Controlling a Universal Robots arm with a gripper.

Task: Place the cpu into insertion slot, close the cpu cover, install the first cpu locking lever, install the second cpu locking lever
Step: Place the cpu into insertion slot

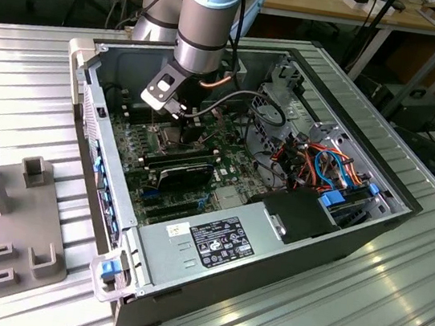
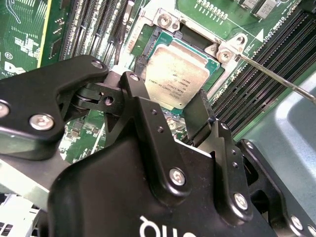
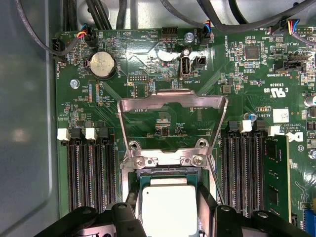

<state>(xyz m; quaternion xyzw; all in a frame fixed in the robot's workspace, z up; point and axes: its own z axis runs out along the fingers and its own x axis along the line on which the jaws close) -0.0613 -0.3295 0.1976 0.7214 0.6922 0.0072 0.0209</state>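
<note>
Setting: a workshop with a ribbed metal bench [image 1: 390, 317] carrying an open computer case [image 1: 206, 299]; the arm [image 1: 209, 24] reaches down into it over the motherboard.

Item, fingers [image 2: 143, 98]: closed on the cpu [image 3: 169, 210], one against each of two opposite edges.

Item, cpu: lies flat and square within the insertion slot [image 3: 168, 174], metal top up, between the banks of memory slots [image 3: 89, 173].

Item, cpu cover [image 3: 173, 101]: stands raised on its hinge beyond the slot, the board visible through its window; not yet closed.

Item, locking lever [image 2: 276, 78]: a thin rod slanting away from the slot's corner, apparently unlatched.

Progress, judged: placing is at or near its end; cover and both levers remain.

Obscured: the black finger linkage covers one cpu corner in the second wrist view; full seating cannot be confirmed. In the exterior view the wrist stands before the slot.
</note>
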